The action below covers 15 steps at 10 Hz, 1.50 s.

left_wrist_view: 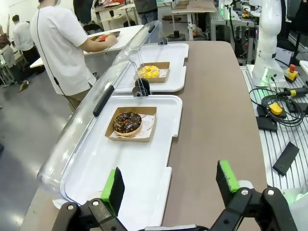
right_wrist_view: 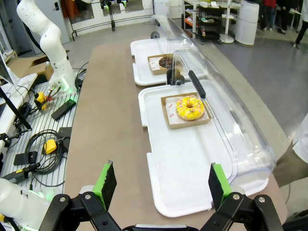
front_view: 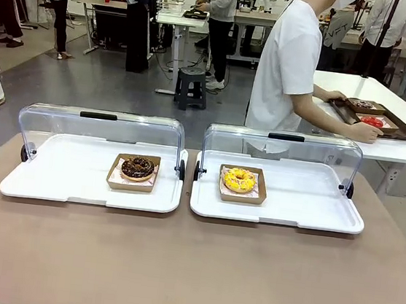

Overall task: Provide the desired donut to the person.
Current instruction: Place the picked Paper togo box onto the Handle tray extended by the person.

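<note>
- Yellow-glazed, sprinkled ring: donut point(front_view: 239, 180) in a shallow brown card tray, mid right white plastic tray point(front_view: 306, 215).
- Chocolate-glazed donut point(front_view: 138, 167) likewise boxed on left white tray point(front_view: 52, 186).
- Clear curved dome lids point(front_view: 282, 150) rolled back behind both, between donuts and the person point(front_view: 290, 66).
- Left gripper point(left_wrist_view: 171, 185) spread wide, grasping nothing, out past left tray's outer end.
- Right gripper point(right_wrist_view: 163, 185) equally parted, unladen.
- Smooth brown table point(front_view: 190, 268) beneath.
</note>
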Motion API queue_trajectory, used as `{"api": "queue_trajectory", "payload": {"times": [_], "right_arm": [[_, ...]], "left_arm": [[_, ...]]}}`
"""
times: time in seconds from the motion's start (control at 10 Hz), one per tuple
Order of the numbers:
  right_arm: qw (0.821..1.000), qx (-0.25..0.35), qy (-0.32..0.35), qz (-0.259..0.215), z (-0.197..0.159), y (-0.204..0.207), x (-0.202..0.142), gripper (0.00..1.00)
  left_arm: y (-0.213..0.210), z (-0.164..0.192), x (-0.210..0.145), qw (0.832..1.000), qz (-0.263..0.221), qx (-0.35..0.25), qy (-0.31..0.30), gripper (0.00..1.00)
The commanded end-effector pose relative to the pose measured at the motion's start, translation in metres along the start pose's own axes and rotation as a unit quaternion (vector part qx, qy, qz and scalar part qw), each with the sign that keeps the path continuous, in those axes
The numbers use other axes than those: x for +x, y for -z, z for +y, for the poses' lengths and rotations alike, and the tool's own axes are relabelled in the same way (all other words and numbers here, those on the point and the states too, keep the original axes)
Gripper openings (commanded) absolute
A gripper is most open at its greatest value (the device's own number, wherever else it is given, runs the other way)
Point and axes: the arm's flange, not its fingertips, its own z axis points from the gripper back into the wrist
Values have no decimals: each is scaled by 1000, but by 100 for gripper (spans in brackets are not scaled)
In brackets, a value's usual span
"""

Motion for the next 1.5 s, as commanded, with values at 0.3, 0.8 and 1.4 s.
{"api": "queue_trajectory", "payload": {"times": [0.3,0.8,1.4], "right_arm": [[1000,-3,0,0,0,0,0,100],[1000,-3,0,0,0,0,0,100],[1000,-3,0,0,0,0,0,100]], "left_arm": [[-2,0,0,1000,-5,2,0,100],[-2,0,0,1000,-5,2,0,100],[-2,0,0,1000,-5,2,0,100]]}}
